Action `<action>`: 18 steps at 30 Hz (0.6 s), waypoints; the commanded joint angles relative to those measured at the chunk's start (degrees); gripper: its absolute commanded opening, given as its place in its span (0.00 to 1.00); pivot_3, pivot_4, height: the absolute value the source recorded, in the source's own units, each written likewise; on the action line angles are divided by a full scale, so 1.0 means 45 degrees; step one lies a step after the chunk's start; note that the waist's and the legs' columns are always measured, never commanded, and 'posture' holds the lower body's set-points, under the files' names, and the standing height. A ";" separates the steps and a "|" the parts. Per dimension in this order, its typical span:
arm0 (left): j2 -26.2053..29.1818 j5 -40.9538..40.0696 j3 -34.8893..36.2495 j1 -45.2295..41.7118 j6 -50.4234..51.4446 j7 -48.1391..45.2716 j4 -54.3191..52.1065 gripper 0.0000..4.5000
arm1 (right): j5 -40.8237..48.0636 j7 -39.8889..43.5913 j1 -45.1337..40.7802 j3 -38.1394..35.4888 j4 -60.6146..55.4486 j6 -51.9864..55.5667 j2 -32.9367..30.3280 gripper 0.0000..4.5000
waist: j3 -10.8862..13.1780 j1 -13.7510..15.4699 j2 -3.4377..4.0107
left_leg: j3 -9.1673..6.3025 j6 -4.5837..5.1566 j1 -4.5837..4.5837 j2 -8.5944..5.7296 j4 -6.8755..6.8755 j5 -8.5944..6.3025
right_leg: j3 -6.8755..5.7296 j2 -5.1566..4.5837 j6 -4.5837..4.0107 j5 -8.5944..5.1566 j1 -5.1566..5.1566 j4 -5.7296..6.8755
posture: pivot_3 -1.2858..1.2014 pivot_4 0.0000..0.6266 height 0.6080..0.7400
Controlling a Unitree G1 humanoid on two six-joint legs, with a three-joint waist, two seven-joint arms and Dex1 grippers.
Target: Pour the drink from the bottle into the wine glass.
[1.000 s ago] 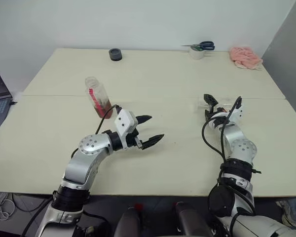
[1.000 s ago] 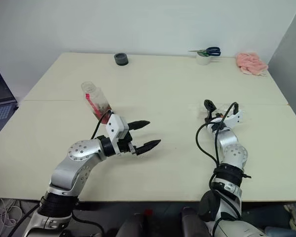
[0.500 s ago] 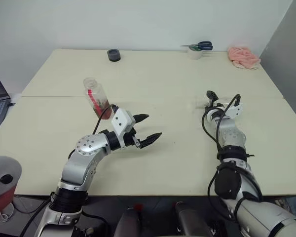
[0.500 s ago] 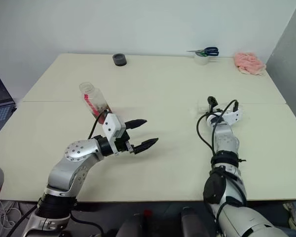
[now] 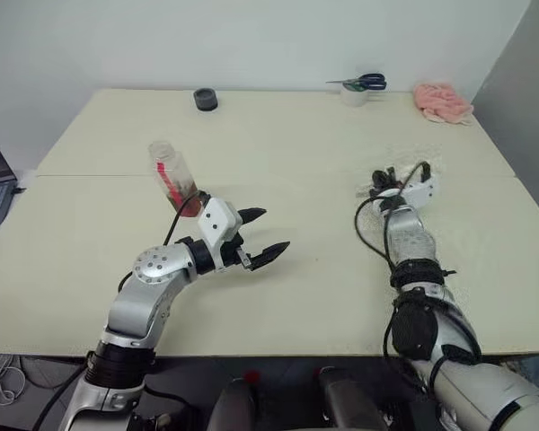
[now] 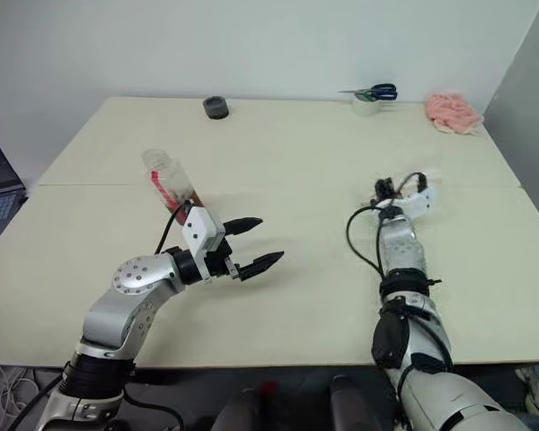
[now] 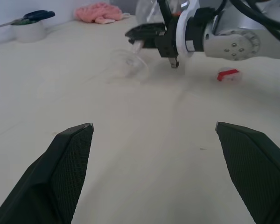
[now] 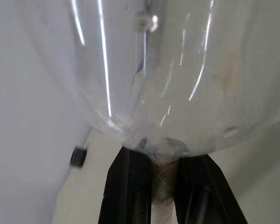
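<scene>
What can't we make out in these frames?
- Bottle base: head views, left arm in front of it.
- Wine glass rim: right wrist view, cut off by the edge.
- Wine glass in the head views: too faint to trace beside the right gripper.
- Left gripper finger bases: left wrist view, cut off below.

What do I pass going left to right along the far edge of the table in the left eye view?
Black tape roll → white tape roll with blue-handled scissors lying on top of it → pink cloth nearest the right corner.
</scene>
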 commanded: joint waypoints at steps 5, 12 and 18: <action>0.0002 -0.1438 0.1709 0.0857 0.0944 0.0604 -0.0710 1.00 | -0.6218 0.1338 0.0735 0.6132 -0.2409 -0.3194 -0.0059 0.06 | -0.0003 0.0031 -0.0005 | -0.0010 -0.0002 0.0008 0.0028 -0.0046 0.0000 | -0.0023 0.0014 -0.0007 0.0000 -0.0014 -0.0008 | 0.52 0.24 1.00; 0.0431 -0.2311 0.2593 0.2008 0.2093 0.1065 -0.2193 1.00 | -0.8204 0.1213 0.0767 0.7337 0.0877 -0.6319 0.0778 0.06 | -0.0002 0.0118 -0.0016 | 0.0000 -0.0006 0.0001 -0.0011 -0.0040 0.0002 | -0.0015 -0.0030 -0.0008 0.0001 -0.0007 -0.0018 | 0.52 0.24 1.00; 0.0737 -0.2574 0.3102 0.2942 0.2542 0.1517 -0.3329 1.00 | -0.8065 0.1813 0.1010 0.7140 0.1990 -0.6618 0.1236 0.06 | -0.0005 0.0097 -0.0019 | -0.0009 -0.0007 0.0010 -0.0013 -0.0029 0.0002 | -0.0024 -0.0038 -0.0007 0.0002 0.0007 -0.0014 | 0.52 0.24 1.00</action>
